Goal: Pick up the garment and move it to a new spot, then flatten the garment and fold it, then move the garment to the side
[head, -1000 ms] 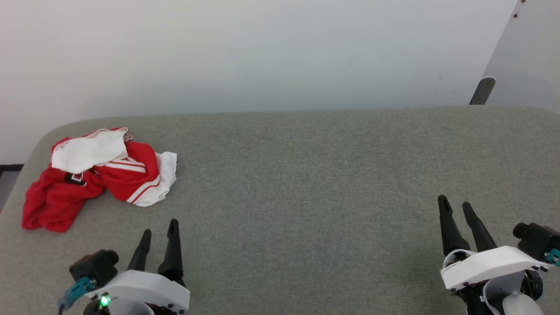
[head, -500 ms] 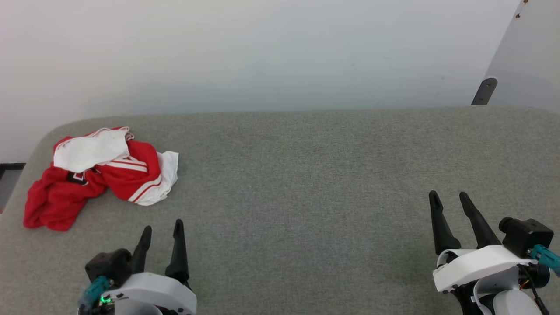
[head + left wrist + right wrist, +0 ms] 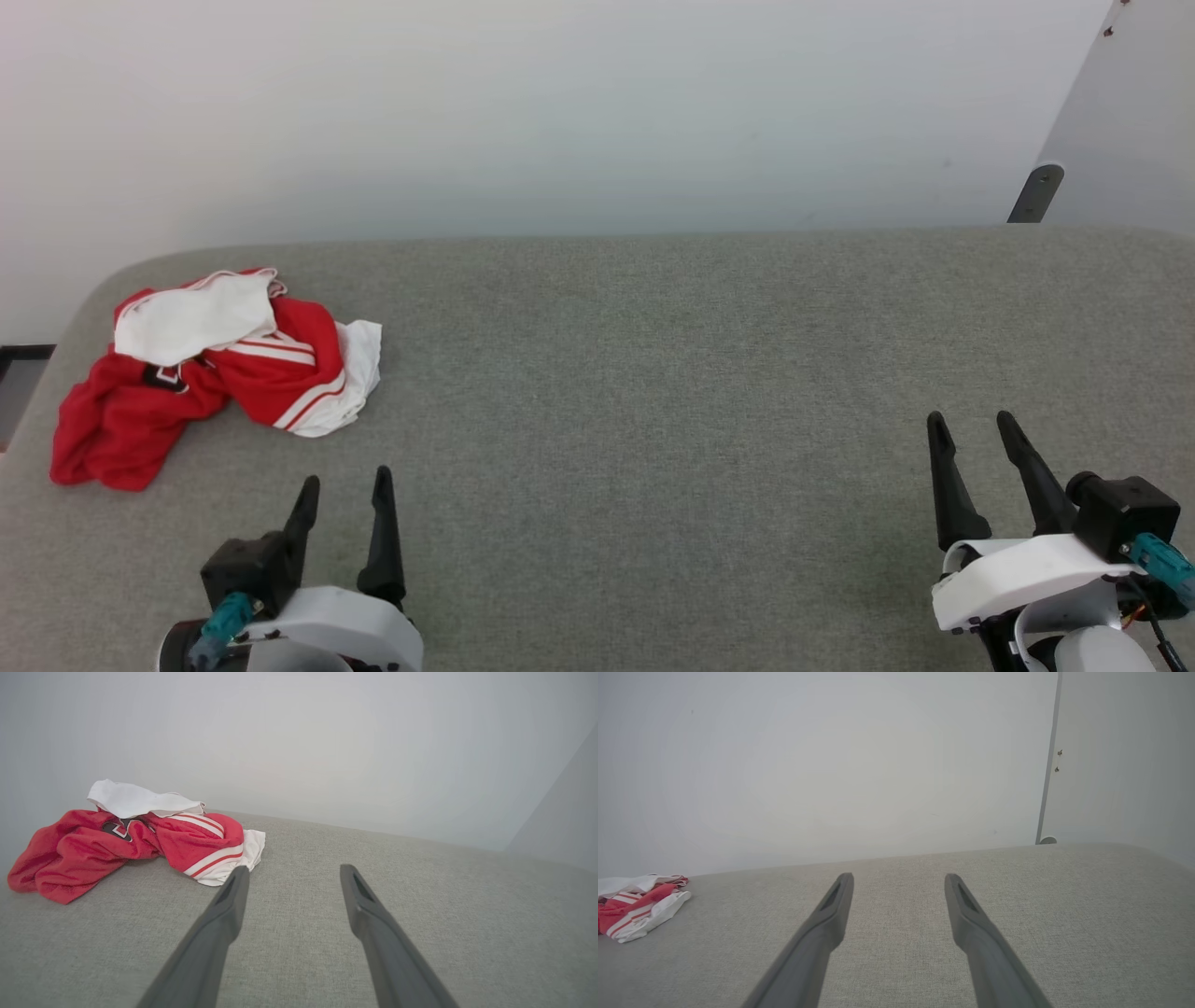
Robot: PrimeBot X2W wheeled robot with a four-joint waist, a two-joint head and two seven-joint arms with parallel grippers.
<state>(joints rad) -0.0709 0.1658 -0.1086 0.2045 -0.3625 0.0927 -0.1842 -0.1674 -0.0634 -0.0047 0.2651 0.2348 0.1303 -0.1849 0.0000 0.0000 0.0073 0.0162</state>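
The garment (image 3: 210, 373) lies crumpled near the far left corner of the grey padded surface (image 3: 653, 373): red fabric, white panels, striped trim and a dark logo patch. In the left wrist view the garment (image 3: 131, 840) sits ahead and to the left of the fingers. My left gripper (image 3: 344, 483) stands open at the lower left, short of the garment, with nothing between its fingers. Far off at the lower right, my right gripper (image 3: 971, 422) is open and empty too. The right wrist view catches the garment (image 3: 637, 905) at its left edge.
A pale wall (image 3: 560, 112) rises behind the surface. At the far right stands a white panel (image 3: 1134, 121) with a dark bracket (image 3: 1034, 194). The surface's rounded left corner (image 3: 84, 289) drops off close to the garment.
The left gripper has turned a little in place. The right gripper has turned a little. The garment lies as before.
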